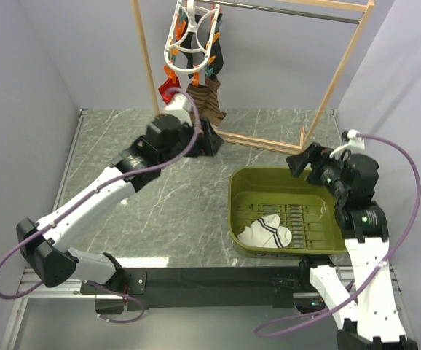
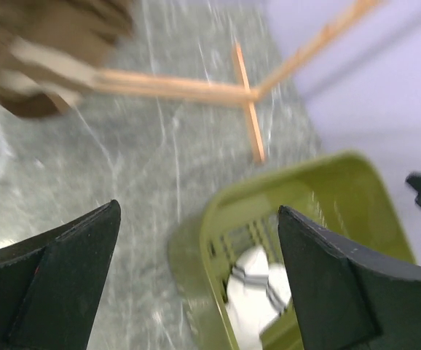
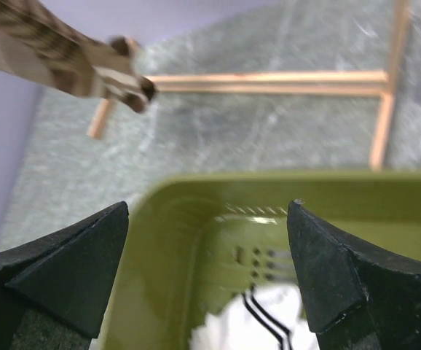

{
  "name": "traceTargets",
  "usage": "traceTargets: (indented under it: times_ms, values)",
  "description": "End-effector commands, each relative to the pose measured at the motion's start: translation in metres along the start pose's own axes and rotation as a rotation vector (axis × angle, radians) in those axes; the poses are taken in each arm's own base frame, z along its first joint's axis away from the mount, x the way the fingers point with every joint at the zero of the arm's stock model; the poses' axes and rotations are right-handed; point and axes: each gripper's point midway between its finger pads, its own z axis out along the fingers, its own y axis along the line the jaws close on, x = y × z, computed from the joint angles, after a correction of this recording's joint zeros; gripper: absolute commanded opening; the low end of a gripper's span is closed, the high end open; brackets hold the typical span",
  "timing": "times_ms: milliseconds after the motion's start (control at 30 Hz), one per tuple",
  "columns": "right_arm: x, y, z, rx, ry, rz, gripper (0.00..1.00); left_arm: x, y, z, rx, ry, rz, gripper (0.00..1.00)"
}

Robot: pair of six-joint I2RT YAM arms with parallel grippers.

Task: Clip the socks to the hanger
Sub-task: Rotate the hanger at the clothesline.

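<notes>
I see both white striped socks [image 1: 266, 232] lying together in the olive basket [image 1: 269, 191], near right. The hanger [image 1: 193, 35] hangs far left on the wooden rack [image 1: 261, 141]. My left gripper [image 2: 197, 210] and right gripper [image 3: 208, 205] gape wide, holding nothing.

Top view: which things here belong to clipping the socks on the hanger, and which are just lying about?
Job: white striped socks, lying in the green basket; white clip hanger up on the wooden rack; brown striped socks and black sock, already clipped to the hanger.

Just there: green basket, wooden rack.
</notes>
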Motion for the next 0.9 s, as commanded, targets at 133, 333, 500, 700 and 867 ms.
traceTargets:
  times_ms: [133, 333, 500, 700, 867]
  values:
    - [-0.068, 0.061, 0.017, -0.237, -0.14, -0.035, 0.94, -0.135, 0.035, -0.047, 0.021, -0.304, -0.09, 0.94]
    - [-0.084, 0.104, 0.036, -0.274, -0.133, -0.111, 0.94, -0.203, 0.072, -0.07, 0.065, -0.394, -0.074, 0.93]
    - [-0.087, 0.144, 0.044, -0.356, -0.118, -0.106, 0.94, -0.23, 0.087, -0.073, 0.149, -0.443, -0.06, 0.93]
    - [-0.093, 0.174, 0.058, -0.379, -0.121, -0.116, 0.95, -0.25, 0.08, -0.057, 0.255, -0.457, 0.003, 0.93]
    - [-0.098, 0.18, 0.063, -0.373, -0.113, -0.105, 0.94, -0.264, 0.084, -0.043, 0.274, -0.484, 0.007, 0.93]
